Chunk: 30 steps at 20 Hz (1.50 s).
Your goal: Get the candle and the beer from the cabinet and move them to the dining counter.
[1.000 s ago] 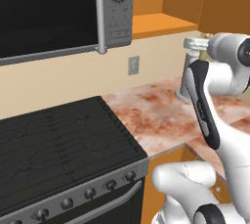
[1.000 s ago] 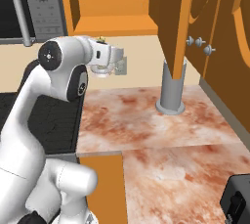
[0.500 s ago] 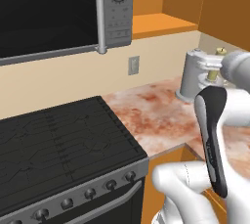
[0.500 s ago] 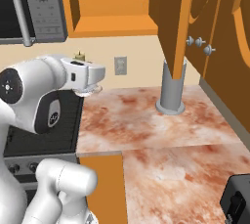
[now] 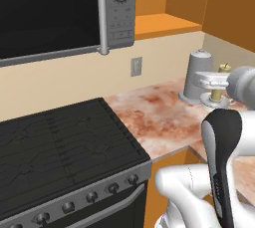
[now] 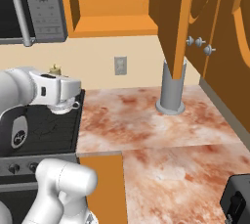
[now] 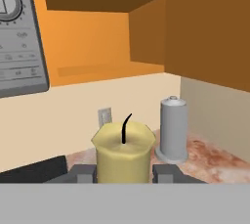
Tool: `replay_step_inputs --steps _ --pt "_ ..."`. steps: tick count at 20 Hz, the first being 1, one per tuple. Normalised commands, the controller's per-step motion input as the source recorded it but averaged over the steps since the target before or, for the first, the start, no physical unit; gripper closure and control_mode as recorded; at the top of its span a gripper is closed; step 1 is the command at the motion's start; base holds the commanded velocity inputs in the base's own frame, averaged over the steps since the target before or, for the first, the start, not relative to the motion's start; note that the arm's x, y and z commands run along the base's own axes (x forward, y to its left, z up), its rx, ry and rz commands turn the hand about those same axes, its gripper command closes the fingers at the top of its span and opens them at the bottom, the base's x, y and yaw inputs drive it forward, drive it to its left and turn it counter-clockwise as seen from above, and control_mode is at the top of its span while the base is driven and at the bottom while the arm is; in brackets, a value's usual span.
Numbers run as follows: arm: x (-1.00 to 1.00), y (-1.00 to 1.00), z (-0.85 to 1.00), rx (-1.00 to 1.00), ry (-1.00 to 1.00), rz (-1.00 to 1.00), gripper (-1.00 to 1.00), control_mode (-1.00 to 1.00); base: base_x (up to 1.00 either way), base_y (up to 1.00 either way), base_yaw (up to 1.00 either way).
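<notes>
Orange wooden wall cupboards run above a cream back wall with a pale socket plate (image 6: 120, 65), and under them lies a reddish-brown and cream marbled stone worktop (image 6: 146, 120) beside a black gas range with round knobs (image 5: 60, 157). Over the range hangs a steel-and-black microwave with a round dial (image 5: 117, 8).

Next to it the orange cabinet (image 6: 110, 25) stands open – its arched raised-panel door (image 6: 171, 15) is swung out toward the right base camera, and the orange shelf inside shows bare along its front edge.

On the worktop, near the back wall, a tall grey cylinder canister with a small knob on top (image 6: 172, 91) stands upright, partly behind the door's lower edge in the right base view.

The white arm's two-finger gripper (image 7: 123, 171) is clenched on the short pale cream-yellow candle with a curved black wick (image 7: 123, 149) – in the hand view a dark finger tip sits against each side of it, and the candle stands upright between them. The left base view shows the candle (image 5: 218, 92) held in the air in front of the grey canister (image 5: 198, 75), above the worktop; the right base view shows its top (image 6: 55, 70) peeking above the white hand, over the range's right edge.
</notes>
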Motion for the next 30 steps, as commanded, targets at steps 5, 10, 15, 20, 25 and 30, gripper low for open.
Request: replay_step_inputs --steps 5,10,15,20,25,30 --pt "-0.04 0.08 0.0 0.0 0.09 0.11 1.0 -1.0 0.0 0.0 0.0" --pt "0.0 0.19 -0.07 0.0 0.0 0.17 1.0 -1.0 0.0 0.0 0.0" --pt "0.0 0.24 -0.02 0.0 0.01 0.11 1.0 -1.0 0.0 0.0 0.0" --pt "-0.02 0.01 0.0 0.0 0.0 0.0 1.0 -1.0 0.0 0.0 0.0" --pt "-0.02 -0.05 0.0 0.0 0.0 -0.03 1.0 -1.0 0.0 0.0 0.0" --pt "-0.01 -0.01 0.0 0.0 0.0 -0.01 1.0 -1.0 0.0 0.0 0.0"
